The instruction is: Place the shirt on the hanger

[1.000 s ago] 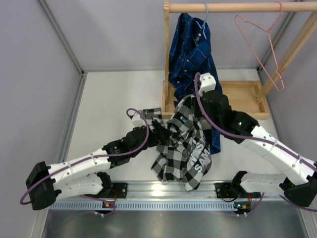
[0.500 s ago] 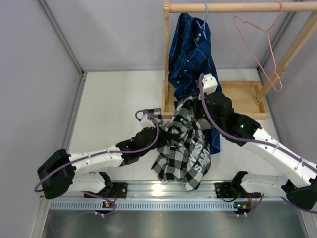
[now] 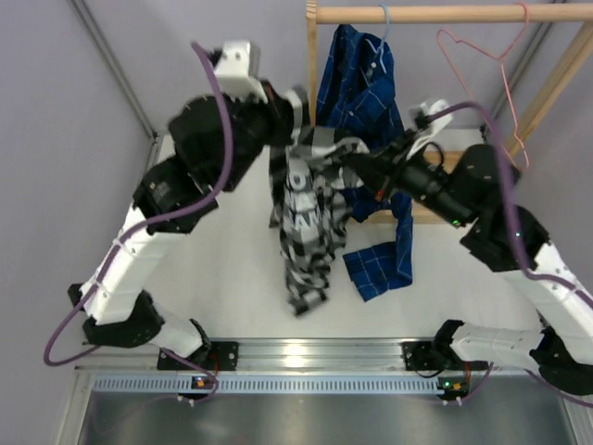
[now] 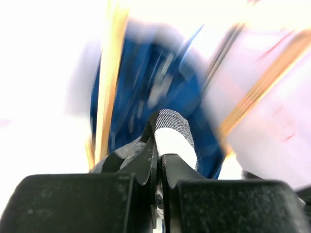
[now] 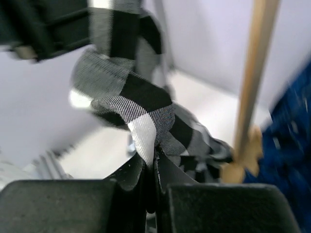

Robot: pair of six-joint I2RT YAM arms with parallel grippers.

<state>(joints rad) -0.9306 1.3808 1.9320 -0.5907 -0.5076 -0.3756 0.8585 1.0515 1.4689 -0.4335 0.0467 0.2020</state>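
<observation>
The black-and-white checked shirt (image 3: 306, 218) hangs in the air between both arms, its tail reaching down toward the table. My left gripper (image 3: 295, 109) is shut on its upper left edge; in the left wrist view a fold of shirt (image 4: 170, 136) is pinched between the jaws of the left gripper (image 4: 159, 155). My right gripper (image 3: 350, 165) is shut on the shirt's upper right part, and the right wrist view shows checked cloth (image 5: 141, 114) clamped at the right gripper (image 5: 154, 158). The pink hanger (image 3: 482, 83) hangs empty on the wooden rail at the top right.
A blue plaid shirt (image 3: 357, 102) hangs on a light blue hanger from the wooden rail (image 3: 445, 13), its lower part (image 3: 380, 264) draped behind the right arm. The rack's wooden post (image 3: 312, 83) and base tray (image 3: 463, 181) stand at the back. Grey walls close both sides.
My left gripper closed on the shirt, then both arms rose and lifted it off the table toward the rack. The shirt now hangs stretched instead of lying bunched.
</observation>
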